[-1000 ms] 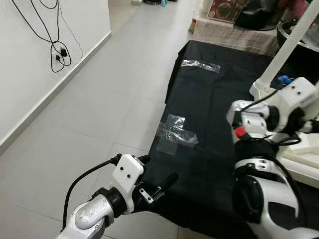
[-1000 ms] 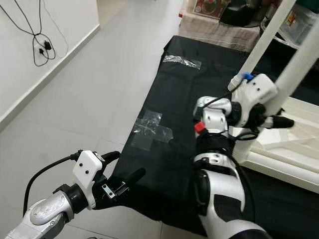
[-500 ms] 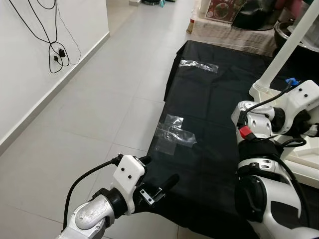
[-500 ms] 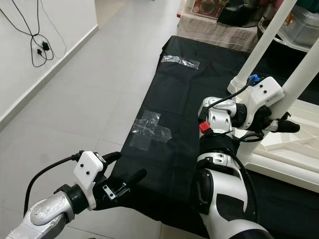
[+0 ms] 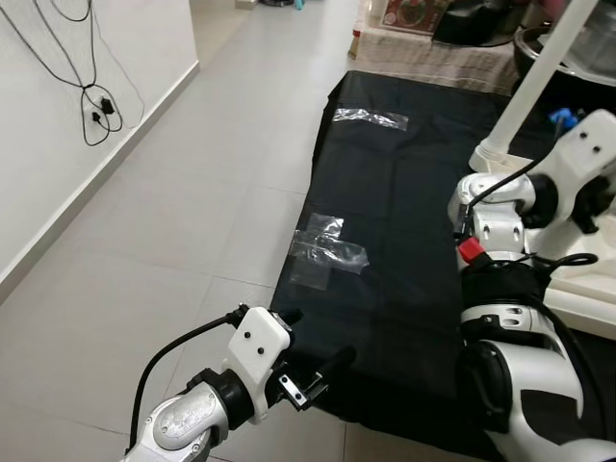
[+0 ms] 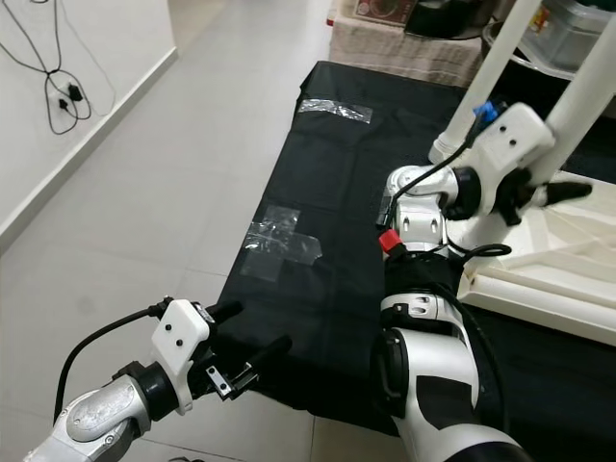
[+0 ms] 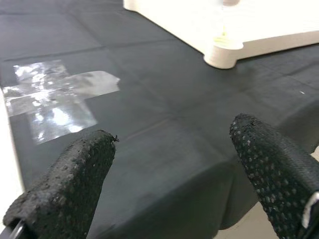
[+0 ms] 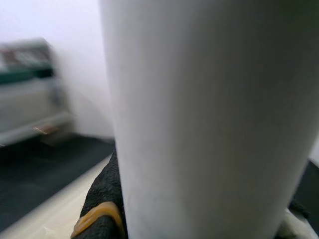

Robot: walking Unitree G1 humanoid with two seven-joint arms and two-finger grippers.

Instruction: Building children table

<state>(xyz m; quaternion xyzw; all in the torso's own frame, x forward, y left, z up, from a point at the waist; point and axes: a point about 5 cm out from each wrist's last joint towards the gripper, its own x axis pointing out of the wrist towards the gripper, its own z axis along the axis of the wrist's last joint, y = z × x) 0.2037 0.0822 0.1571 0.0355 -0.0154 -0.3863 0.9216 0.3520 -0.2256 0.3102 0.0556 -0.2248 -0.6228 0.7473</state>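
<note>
A home's tiled room is showing here: pale floor tiles (image 5: 192, 192) are running beside a white wall (image 5: 58, 173) with a dangling black cable (image 5: 91, 101), and a black cloth (image 5: 395, 231) is lying across a table top.

My left arm (image 5: 188, 422): silver metal forearm, white box-shaped wrist housing with two small dark screw holes, black cable looping off its back. Left gripper (image 7: 169, 174): two black fingers, dimpled rubber pads. Right arm (image 6: 428, 366): glossy white shells, black joints, red tab, blue connector.
</note>
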